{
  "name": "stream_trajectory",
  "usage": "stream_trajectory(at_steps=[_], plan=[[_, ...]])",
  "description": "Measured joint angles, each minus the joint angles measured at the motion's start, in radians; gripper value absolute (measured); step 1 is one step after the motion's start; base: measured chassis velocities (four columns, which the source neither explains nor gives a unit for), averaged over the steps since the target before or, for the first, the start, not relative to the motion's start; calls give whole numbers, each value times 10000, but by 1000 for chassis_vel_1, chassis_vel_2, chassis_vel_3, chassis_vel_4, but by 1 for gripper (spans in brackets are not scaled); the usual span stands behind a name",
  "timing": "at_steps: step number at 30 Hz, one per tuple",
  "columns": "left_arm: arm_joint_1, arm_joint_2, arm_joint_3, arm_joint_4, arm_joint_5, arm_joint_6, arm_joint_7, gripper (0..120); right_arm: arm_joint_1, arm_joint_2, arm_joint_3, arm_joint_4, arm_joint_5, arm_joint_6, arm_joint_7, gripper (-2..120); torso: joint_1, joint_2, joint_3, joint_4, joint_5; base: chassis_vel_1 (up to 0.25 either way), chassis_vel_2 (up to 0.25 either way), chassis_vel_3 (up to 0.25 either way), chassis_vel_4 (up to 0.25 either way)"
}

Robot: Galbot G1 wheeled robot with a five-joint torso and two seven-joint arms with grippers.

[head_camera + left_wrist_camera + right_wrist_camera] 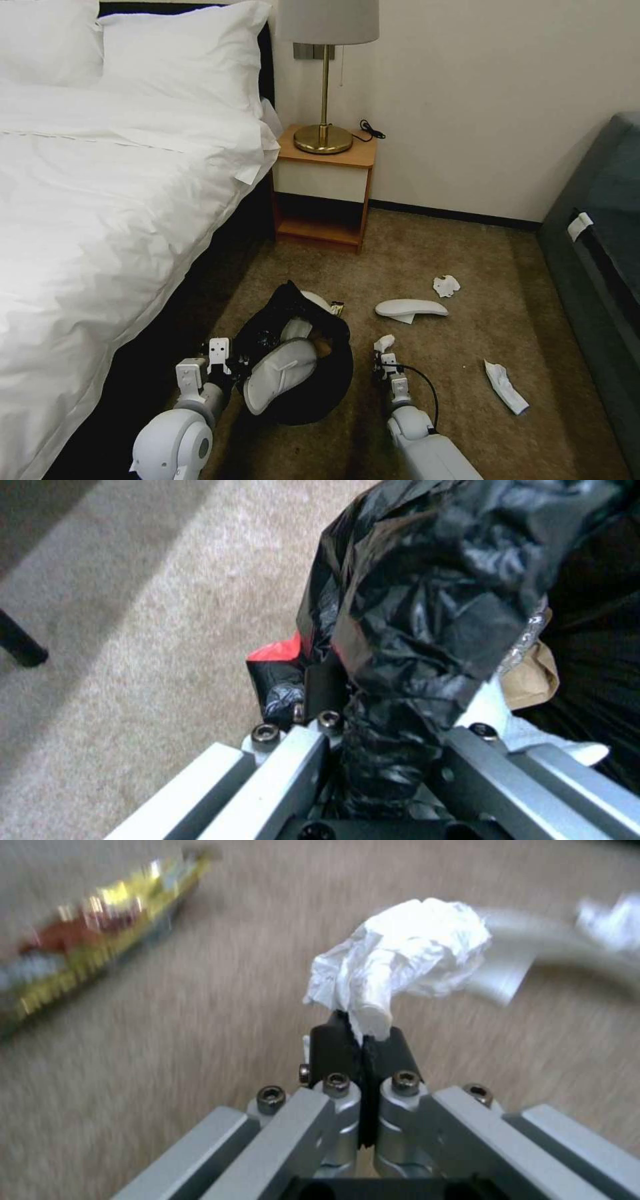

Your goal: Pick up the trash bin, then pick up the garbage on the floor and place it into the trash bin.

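The left end effector (373,720) is clamped on the rim of the trash bin (300,363), which already contains one slipper (280,373). Just beside the bin, the right end effector (363,1040) pinches a crumpled tissue (407,955). Remaining on the floor beyond the bin: a second slipper (410,308) and two tissues.

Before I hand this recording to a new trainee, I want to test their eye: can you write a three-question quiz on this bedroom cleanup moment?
1. True or false: the right tool is shut on a crumpled white tissue.
2. What does the left tool grip?
A. the lamp
B. the black bag at the rim of the trash bin
C. a pillow
3. Fill in: a white ____ lies across the bin's mouth, and another lies on the carpet.

Key: 1 true; 2 B; 3 slipper.
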Motion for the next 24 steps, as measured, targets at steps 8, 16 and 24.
stream_trajectory(at_steps=[8,16,24], plan=[[-232,441,137,482,-901,569,-264,0,-619,-313,244,2114,-1284,418,54,0,0,0,-1,1,-1,0,0,0,0],[-380,763,328,750,-1252,894,-482,0,-1268,-496,201,3819,-1950,566,81,0,0,0,0,0,-1,0,0,0,0],[-300,1455,239,569,-1347,896,-507,0,-1520,-712,9,5164,-3570,1588,-57,0,0,-1,0,5,1,0,0,0,0]])
